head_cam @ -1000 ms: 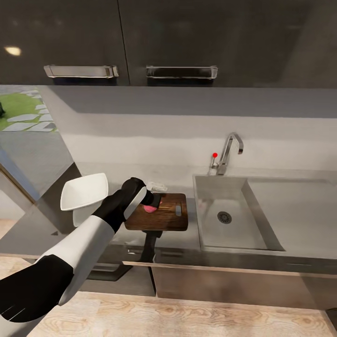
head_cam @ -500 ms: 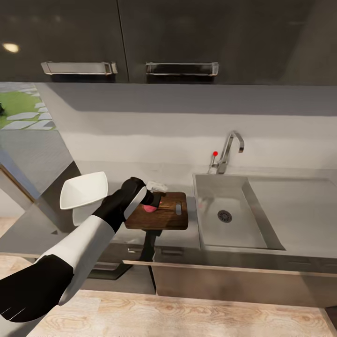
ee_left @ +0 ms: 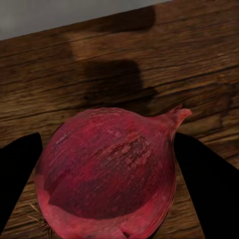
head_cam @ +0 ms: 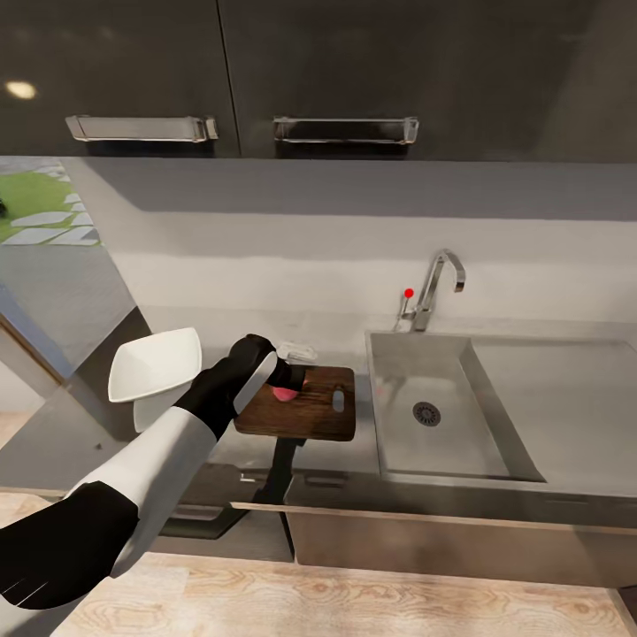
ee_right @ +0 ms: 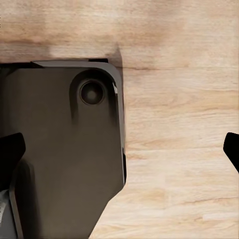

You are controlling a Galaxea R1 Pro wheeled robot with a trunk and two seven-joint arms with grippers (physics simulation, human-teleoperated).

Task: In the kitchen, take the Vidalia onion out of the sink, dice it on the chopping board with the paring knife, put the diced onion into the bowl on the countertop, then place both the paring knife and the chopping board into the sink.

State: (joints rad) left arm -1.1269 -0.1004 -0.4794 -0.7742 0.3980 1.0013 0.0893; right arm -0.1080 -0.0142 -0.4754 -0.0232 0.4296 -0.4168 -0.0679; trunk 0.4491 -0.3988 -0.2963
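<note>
Little has changed but the camera's slight drift: at frame centre the left gripper (ee_left: 107, 164) still clasps the onion (ee_left: 109, 169) over the chopping board (head_cam: 314, 416), so dicing comes next, while the right gripper (ee_right: 122, 149) hangs wide open and empty.

The left arm reached forward and to the right from the lower left of the head view, its black upper sleeve giving way to a white forearm and then a black wrist. The left hand (head_cam: 281, 382) pointed downward, and in the left wrist view its two dark fingers (ee_left: 17, 174) sat closed against either side of the onion (ee_left: 107, 172). The right hand (ee_right: 122, 149) had its fingers spread wide apart, holding nothing.
</note>
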